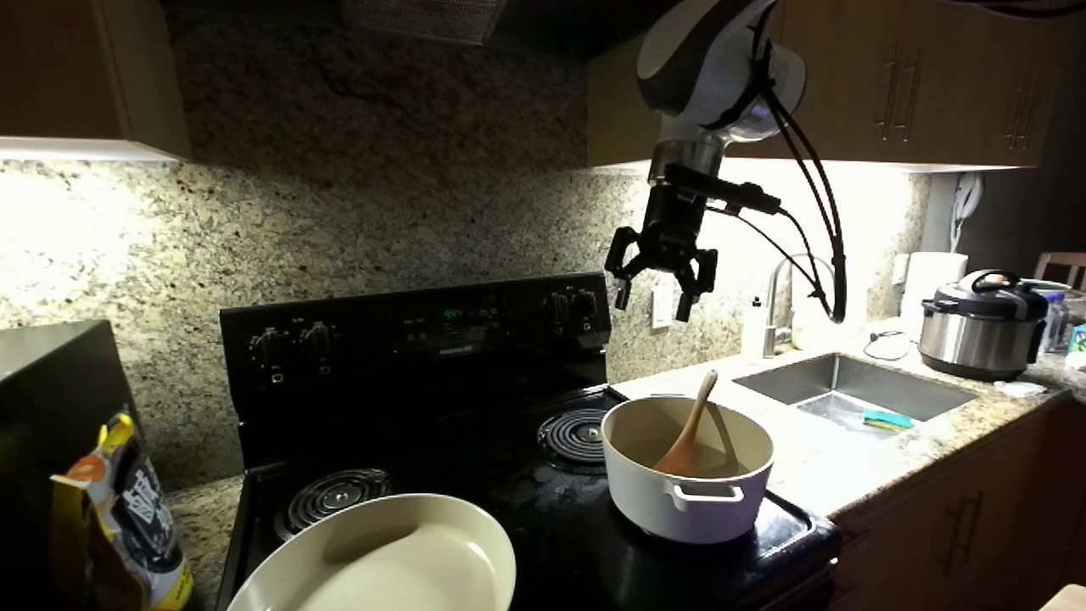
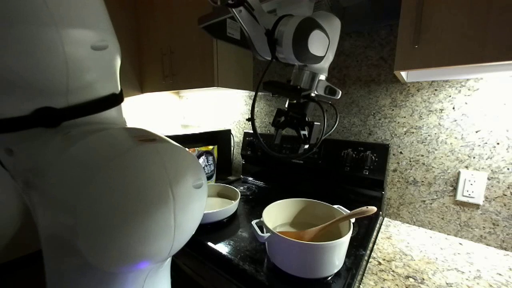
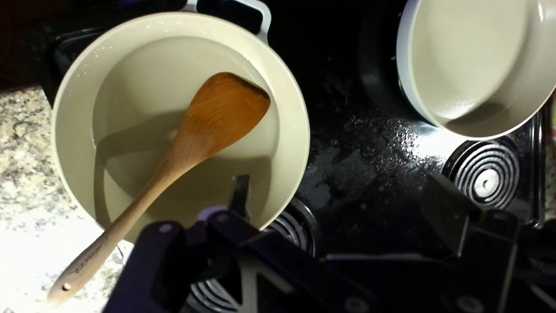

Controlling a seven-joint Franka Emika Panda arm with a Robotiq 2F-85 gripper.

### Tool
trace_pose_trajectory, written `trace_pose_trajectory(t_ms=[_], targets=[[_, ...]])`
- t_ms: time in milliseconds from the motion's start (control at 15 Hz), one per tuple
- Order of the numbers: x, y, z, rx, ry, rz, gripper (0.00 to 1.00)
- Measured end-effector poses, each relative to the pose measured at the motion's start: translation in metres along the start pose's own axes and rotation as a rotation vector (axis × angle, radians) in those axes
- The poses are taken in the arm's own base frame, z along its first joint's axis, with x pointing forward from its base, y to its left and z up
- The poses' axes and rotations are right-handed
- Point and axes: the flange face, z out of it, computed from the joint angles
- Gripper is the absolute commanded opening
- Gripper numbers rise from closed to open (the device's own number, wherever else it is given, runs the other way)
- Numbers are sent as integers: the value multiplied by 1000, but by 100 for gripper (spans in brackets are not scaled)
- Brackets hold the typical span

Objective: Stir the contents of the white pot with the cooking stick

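- Wrist view: the cooking stick [image 3: 171, 165] leans in the white pot [image 3: 292, 130], its handle slanting out over the rim toward the counter [image 3: 26, 165].
- My gripper [image 1: 653, 304] hangs above in both exterior views — jaws spread wide, nothing between them.
- That handle lies to the counter side of the jaws, oblique to their closing line; I judge the reach wants a sideways shift, some wrist turn, then down — though depth reads poorly from here.
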Motion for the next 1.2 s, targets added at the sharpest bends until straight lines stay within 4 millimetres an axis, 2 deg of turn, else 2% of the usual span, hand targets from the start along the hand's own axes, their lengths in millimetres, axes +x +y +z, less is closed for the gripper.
trace_pose_trajectory(t_ms=[200, 400, 533, 933, 1200], targets=[[14, 37, 5, 33, 0, 147, 100], [18, 73, 8, 120, -12, 262, 100], [18, 82, 8, 140, -12, 284, 100], [23, 83, 12, 141, -12, 294, 100], [43, 116, 17, 109, 25, 349, 100]])
